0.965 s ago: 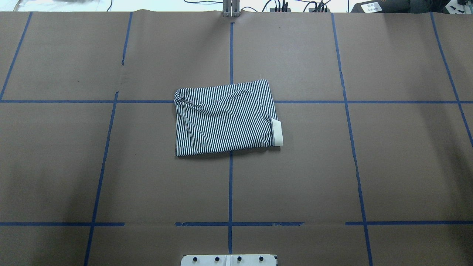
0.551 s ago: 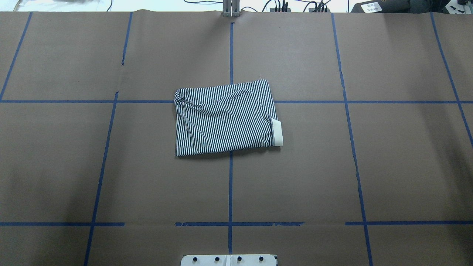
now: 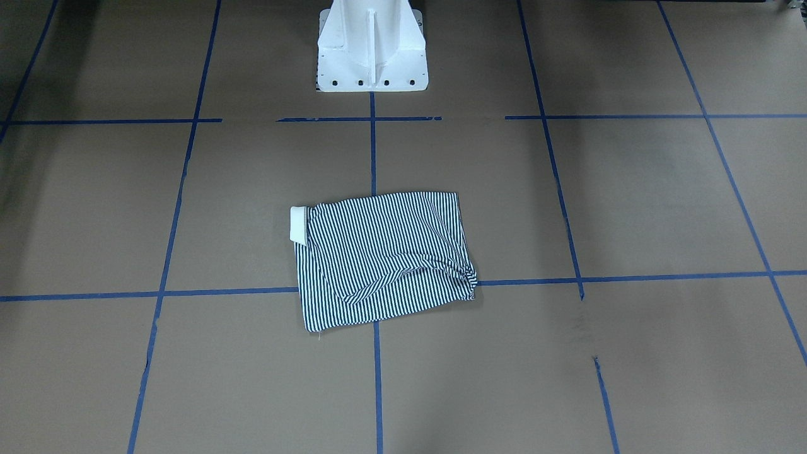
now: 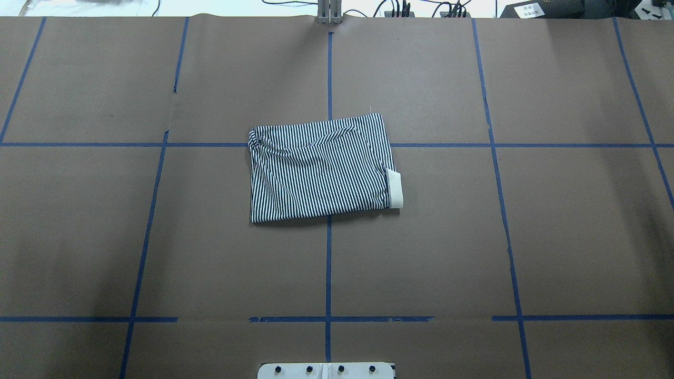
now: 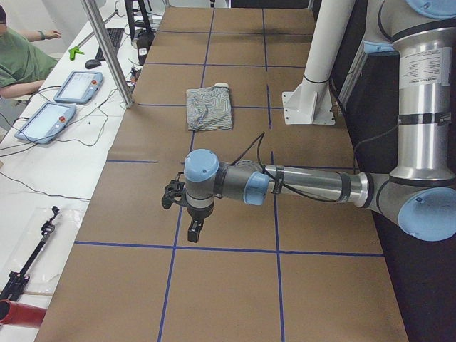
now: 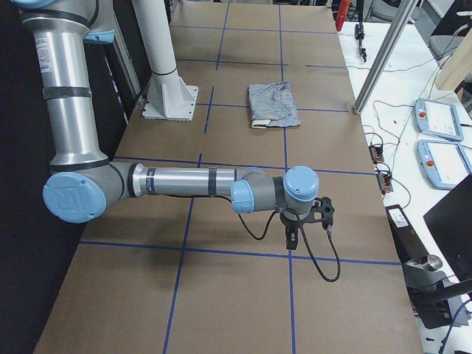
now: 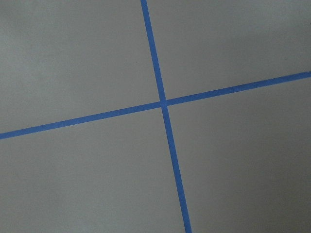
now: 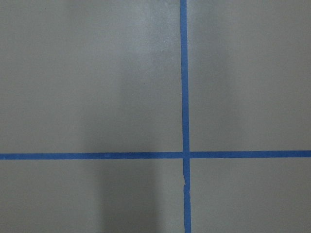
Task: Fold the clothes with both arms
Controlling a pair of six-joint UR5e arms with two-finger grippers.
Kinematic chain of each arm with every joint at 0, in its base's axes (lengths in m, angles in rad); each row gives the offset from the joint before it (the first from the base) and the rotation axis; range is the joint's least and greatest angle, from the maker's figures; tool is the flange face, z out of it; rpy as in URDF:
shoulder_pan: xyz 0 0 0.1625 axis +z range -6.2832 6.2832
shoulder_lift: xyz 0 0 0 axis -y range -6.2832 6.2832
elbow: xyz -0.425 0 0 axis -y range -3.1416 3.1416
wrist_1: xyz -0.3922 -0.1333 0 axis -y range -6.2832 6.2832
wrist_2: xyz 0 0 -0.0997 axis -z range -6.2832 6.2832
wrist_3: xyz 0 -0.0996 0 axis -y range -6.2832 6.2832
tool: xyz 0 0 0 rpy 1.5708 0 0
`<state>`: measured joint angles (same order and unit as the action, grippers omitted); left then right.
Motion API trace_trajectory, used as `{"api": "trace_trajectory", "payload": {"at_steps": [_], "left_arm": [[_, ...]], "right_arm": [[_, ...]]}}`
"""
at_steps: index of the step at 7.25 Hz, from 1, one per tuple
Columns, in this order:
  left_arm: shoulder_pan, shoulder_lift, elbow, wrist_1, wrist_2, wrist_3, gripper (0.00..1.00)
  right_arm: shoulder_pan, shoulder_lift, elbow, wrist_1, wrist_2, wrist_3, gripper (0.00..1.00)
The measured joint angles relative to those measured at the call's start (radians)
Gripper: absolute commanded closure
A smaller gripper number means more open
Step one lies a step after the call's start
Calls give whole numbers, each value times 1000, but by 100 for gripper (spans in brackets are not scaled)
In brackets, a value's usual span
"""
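Observation:
The striped navy-and-white polo shirt point(image 4: 321, 168) lies folded into a small rectangle at the table's middle, its cream collar point(image 4: 395, 189) sticking out on one side. It also shows in the front view point(image 3: 384, 258) and both side views point(image 5: 209, 108) point(image 6: 273, 103). The left gripper point(image 5: 194, 228) hangs over bare paper far from the shirt, toward the table's left end. The right gripper point(image 6: 291, 236) hangs likewise toward the right end. They show only in the side views, so I cannot tell whether they are open or shut. Both wrist views show only brown paper and blue tape.
Brown paper with blue tape grid lines point(image 4: 328, 263) covers the table. The white pedestal base point(image 3: 371, 44) stands at the robot's edge. Teach pendants point(image 5: 75, 85) point(image 6: 435, 118) and cables lie beyond the far edge. A person in green point(image 5: 21, 64) sits there.

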<state>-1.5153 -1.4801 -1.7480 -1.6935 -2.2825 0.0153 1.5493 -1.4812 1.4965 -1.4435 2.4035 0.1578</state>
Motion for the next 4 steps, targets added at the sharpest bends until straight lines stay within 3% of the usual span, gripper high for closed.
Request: {"api": "trace_trajectory", "payload": {"at_steps": [4], "left_arm": [[0, -1, -1, 3, 0, 0, 0]], "right_arm": [[5, -156, 99, -5, 25, 10, 0]]}}
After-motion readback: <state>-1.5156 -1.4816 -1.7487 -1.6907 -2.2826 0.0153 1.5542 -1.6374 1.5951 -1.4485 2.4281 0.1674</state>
